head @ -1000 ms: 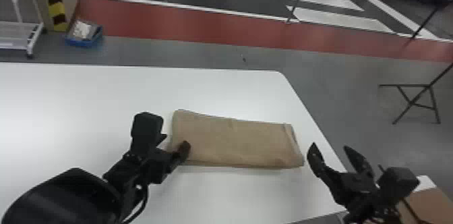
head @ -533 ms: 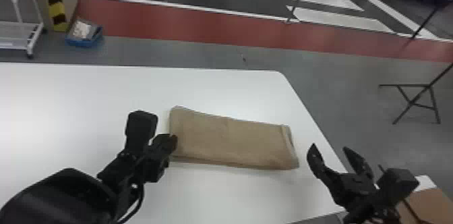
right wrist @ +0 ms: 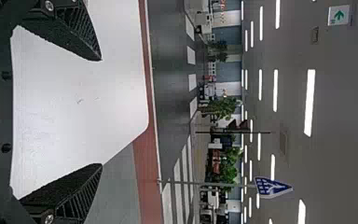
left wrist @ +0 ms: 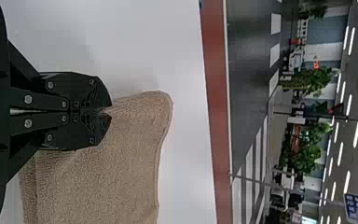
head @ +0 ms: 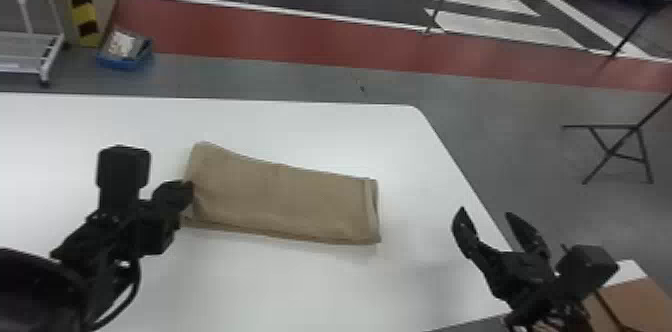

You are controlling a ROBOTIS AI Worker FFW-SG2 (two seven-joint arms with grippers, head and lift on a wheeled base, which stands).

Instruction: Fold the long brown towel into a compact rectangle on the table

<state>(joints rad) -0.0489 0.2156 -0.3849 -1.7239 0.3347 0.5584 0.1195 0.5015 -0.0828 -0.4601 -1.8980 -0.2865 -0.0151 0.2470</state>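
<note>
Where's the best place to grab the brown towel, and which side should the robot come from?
I'd pinch the short left edge of the brown towel, coming in from the left. The towel lies flat and long on the table, so its broad middle offers little to pinch, while an edge can fit between fingers. The left gripper is pinching there.
</note>
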